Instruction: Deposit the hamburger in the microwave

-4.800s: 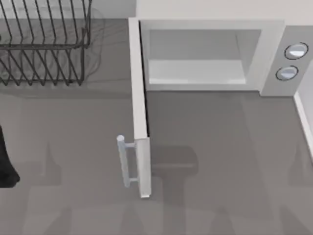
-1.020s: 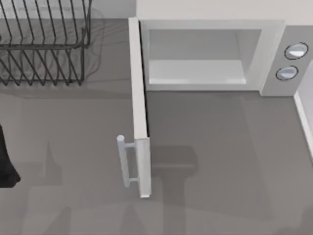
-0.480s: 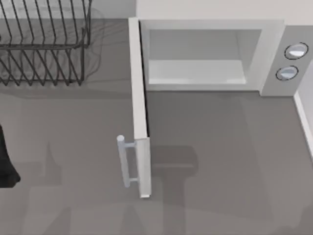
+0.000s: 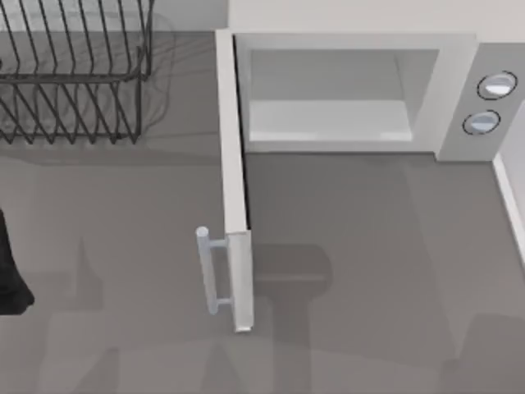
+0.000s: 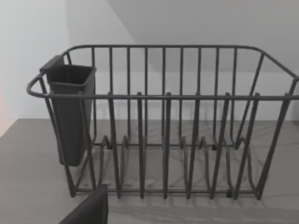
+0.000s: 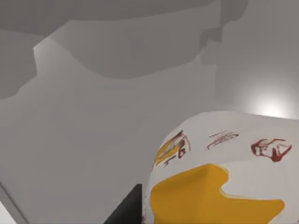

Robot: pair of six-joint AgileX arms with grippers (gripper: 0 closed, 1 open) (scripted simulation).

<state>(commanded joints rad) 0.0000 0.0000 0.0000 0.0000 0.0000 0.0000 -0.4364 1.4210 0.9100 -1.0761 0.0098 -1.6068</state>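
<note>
Look first at the hamburger in your right wrist view: it sits close under the camera, a rounded white wrapper with a big yellow patch and small red-brown printed marks, drawn like logos or sketches, none of them readable as words. A dark edge shows just beside it, and whether your right claw is pinching it, spread or pressed together cannot be told. Behind it lies plain grey worktop with shadows across it. From above, you see the microwave at the back right of the worktop, its door swung wide toward the front, pale bar handle on its outer face, and the white cavity bare. Two round silver knobs sit one above the other on its right panel, with no lettering you can read. The dark wire rack stands at the back left. Your left arm rests at the left edge; its wrist view faces the rack, with a dark cup hung on one end, and its claw's state cannot be told either.
</note>
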